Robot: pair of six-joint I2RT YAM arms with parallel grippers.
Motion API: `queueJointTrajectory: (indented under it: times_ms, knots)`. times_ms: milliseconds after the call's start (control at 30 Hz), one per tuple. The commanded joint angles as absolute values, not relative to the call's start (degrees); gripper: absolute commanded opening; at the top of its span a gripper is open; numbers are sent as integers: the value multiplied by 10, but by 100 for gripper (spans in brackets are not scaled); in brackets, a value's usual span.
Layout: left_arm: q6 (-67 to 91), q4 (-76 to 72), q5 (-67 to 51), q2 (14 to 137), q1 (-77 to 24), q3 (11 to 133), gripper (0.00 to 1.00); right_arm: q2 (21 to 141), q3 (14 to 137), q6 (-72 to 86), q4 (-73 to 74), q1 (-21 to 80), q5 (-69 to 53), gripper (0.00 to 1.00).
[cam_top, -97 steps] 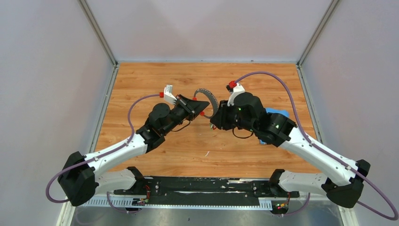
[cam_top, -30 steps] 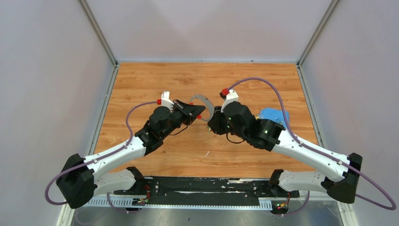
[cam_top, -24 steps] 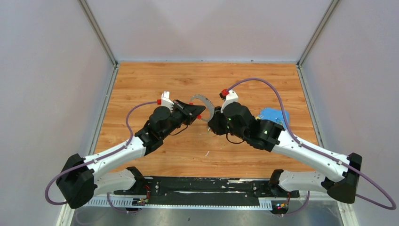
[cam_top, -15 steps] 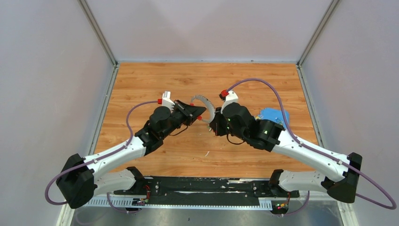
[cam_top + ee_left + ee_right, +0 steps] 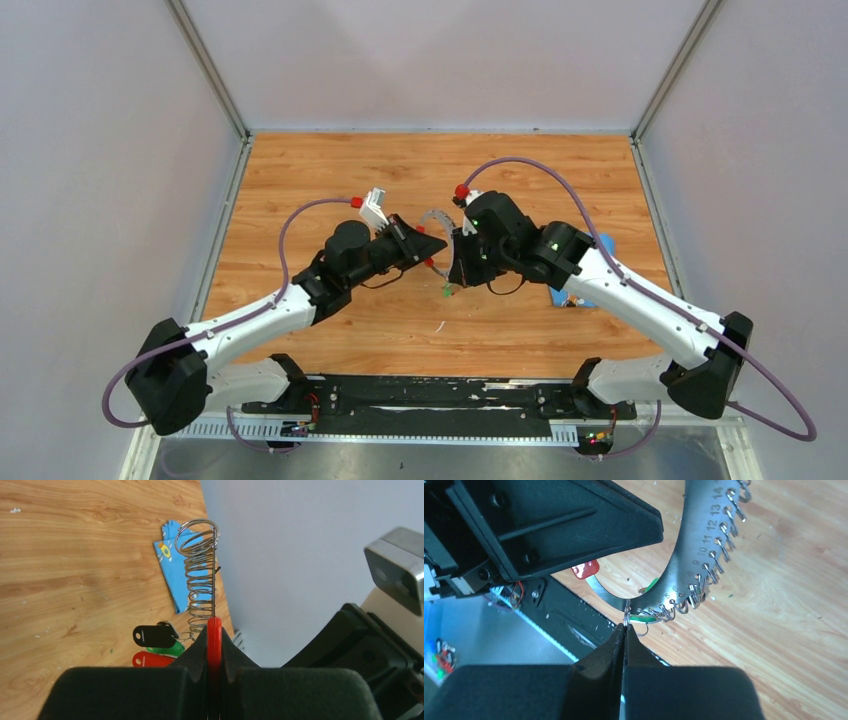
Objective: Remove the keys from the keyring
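We clamp the keyring's [image 5: 696,545] red end with the left tool [image 5: 214,636]; the right tool [image 5: 625,629] pinches a green key's [image 5: 642,619] loop beneath the band.

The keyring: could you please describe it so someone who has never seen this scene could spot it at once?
At the centre of the wooden table, find where the left gripper and right gripper meet. The keyring is the curved grey metal band between them, numbered and edged with wire loops, unlike the flat blue cloth.
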State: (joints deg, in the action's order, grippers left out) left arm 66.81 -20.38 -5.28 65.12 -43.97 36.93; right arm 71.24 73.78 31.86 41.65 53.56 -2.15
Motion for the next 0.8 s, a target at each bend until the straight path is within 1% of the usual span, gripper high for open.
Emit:
queueJointTrajectory:
  times_ms: [0, 133, 367, 600, 767]
  knots:
    - [564, -207, -119, 658, -441, 395, 0, 725, 765, 303, 460, 502, -123, 1]
    - [503, -207, -142, 664, -445, 398, 0, 737, 758, 311, 470, 477, -163, 1]
    - [394, -207, -140, 673, -458, 390, 0, 766, 733, 320, 473, 437, -252, 1]
    - [401, -207, -169, 705, -468, 400, 0, 798, 791, 290, 494, 436, -223, 1]
    - [422, -208, -186, 713, -467, 403, 0, 795, 799, 283, 507, 436, -185, 1]
